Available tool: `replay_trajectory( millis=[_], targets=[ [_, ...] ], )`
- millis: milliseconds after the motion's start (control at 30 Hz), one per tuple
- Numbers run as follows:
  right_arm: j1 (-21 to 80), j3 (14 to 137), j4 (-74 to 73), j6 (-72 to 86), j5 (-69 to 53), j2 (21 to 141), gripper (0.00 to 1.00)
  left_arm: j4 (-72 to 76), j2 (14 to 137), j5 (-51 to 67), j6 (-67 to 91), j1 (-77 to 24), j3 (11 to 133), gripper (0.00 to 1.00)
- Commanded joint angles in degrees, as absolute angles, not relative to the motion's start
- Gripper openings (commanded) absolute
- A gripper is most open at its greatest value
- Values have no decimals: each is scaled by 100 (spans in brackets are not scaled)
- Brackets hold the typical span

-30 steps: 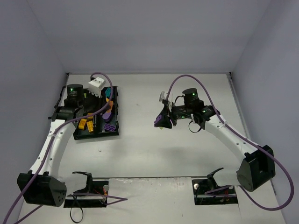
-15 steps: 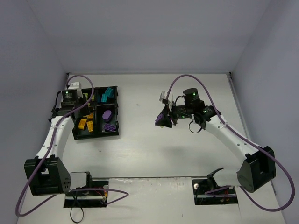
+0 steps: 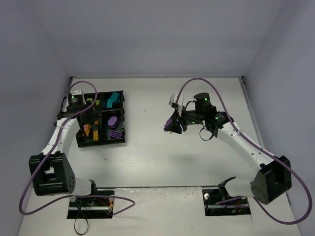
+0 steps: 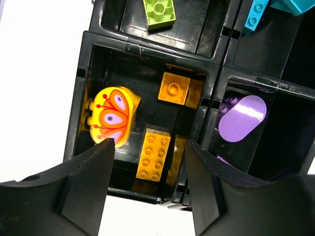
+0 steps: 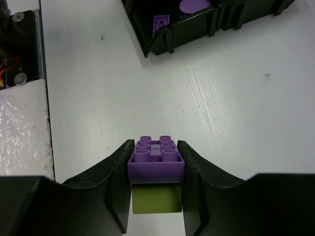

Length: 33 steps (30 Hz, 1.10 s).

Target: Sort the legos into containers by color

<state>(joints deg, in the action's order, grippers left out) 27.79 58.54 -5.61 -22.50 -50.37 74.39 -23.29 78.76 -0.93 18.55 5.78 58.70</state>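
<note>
The black tray (image 3: 100,143) lies at the far left, with orange bricks (image 3: 88,131), purple pieces (image 3: 114,126), cyan bricks (image 3: 113,100) and a yellow-green brick (image 3: 90,102) each in their own compartment. My left gripper (image 3: 82,114) is open and empty above the orange compartment. Its wrist view shows its fingers (image 4: 149,147) over an orange long brick (image 4: 154,155), a square orange brick (image 4: 173,88) and an orange butterfly piece (image 4: 112,115). The purple oval (image 4: 241,118) lies to the right. My right gripper (image 3: 171,127) is shut on a purple brick (image 5: 156,162) stacked on a yellow-green brick (image 5: 156,199), above the table's middle.
The tray's near corner (image 5: 162,42) shows at the top of the right wrist view, well apart from the held bricks. The arm bases (image 3: 91,204) and their mounts sit on the near edge. Grey walls close the table on three sides.
My left arm has swung left, from across the tray's middle to its orange compartment. The tray's bricks now show uncovered. My right gripper has barely moved and still holds the stacked bricks.
</note>
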Motion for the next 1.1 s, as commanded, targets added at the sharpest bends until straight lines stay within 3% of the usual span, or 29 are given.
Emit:
replay_trajectory(
  millis=[0, 300, 467, 800, 1067],
  targets=[
    [2795, 6012, -132, -2057, -5028, 7312, 3, -2188, 7735, -167, 1969, 615, 6055, 53],
    [2786, 6135, 930, -689, -4263, 7383, 1, -1846, 6918, 1510, 2135, 537, 6292, 55],
    [2786, 6056, 2228, 613, -3755, 7409, 1, -1372, 6733, 2715, 2513, -190, 6372, 56],
    [2804, 5906, 3454, 2153, -3270, 7506, 0, -1, 6521, 3226, 3058, -1958, 6188, 56],
    [2821, 5801, 3674, 2338, -3419, 7374, 1, 1572, 6819, 3664, 3577, -2531, 5827, 56]
  ],
)
